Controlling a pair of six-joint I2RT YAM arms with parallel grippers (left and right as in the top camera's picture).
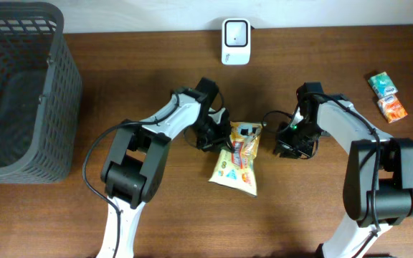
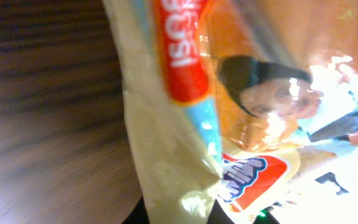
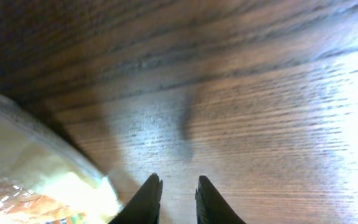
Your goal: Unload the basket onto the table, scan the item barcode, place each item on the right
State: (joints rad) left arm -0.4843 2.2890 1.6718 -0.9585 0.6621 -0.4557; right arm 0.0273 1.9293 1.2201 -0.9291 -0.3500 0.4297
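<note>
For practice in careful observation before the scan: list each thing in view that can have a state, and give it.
snack packet: lying flat, upper left edge gripped.
left tool: closed on the snack packet.
right tool: slightly open, empty, beside the packet.
basket: upright, looks empty.
scanner: standing, nothing in front of it.
two small packs: lying at the right, untouched.

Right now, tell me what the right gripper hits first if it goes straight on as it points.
Most likely the wooden table: the right gripper points at plain wood with nothing between. The snack packet lies off to the side of that line, though depth is hard to judge.
</note>
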